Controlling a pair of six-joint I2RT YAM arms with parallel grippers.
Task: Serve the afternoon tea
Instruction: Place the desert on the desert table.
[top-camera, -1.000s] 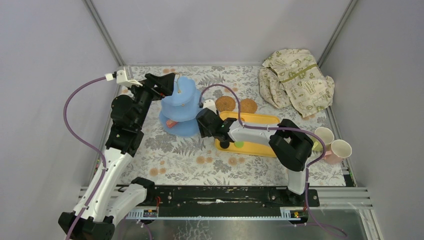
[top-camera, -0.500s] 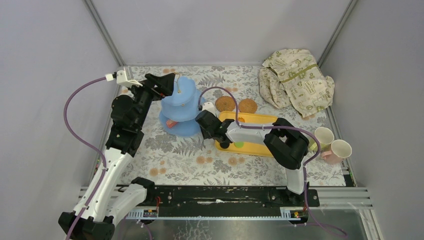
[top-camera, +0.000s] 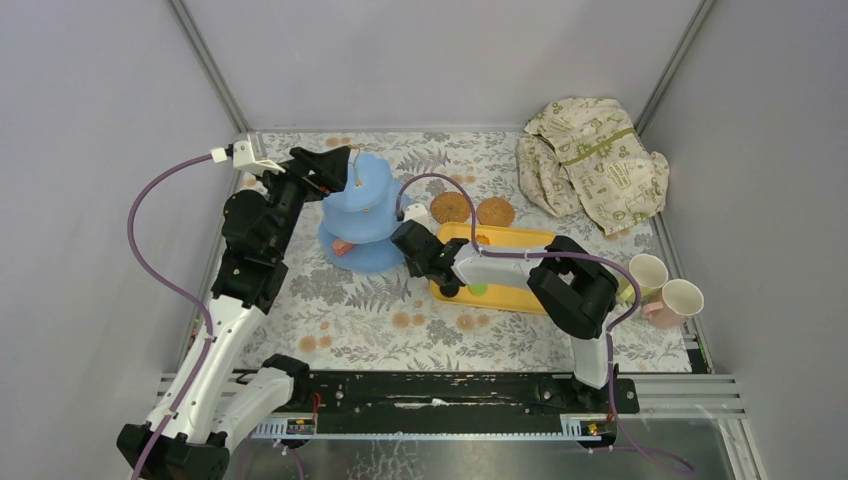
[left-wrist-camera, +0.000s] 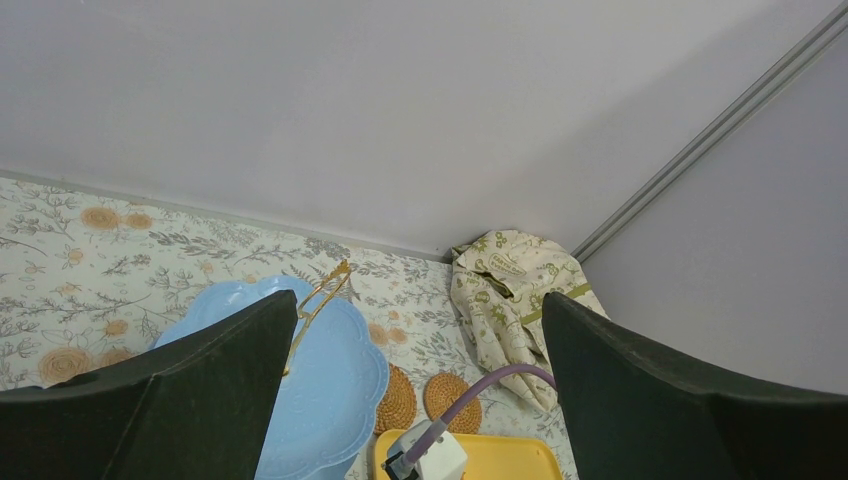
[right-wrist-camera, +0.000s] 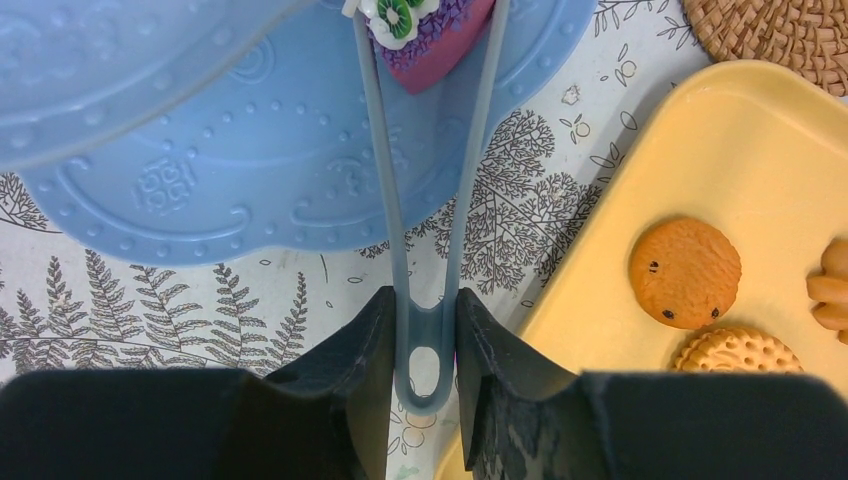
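Left of centre in the top view: light-blue three-tier stand (top-camera: 362, 215), upright on the fern-print table (top-camera: 400, 320). Just right of it: yellow tray (right-wrist-camera: 740, 160) carrying biscuits (right-wrist-camera: 685, 272). By the stand's top tier: left gripper (left-wrist-camera: 415, 296), spread wide, holding nothing. At the right edge: two pale cups (top-camera: 648, 270). Above the tray: two woven coasters (top-camera: 451, 207). Right gripper (right-wrist-camera: 422, 300) pinched on pale-blue tongs (right-wrist-camera: 425, 322), tips clasping a purple pastry (right-wrist-camera: 440, 45) at the bottom tier.

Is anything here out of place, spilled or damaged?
The cloth lies crumpled in the far right corner. Both cups sit at the table's right edge, apart from the bare coasters. Nothing looks spilled or broken.
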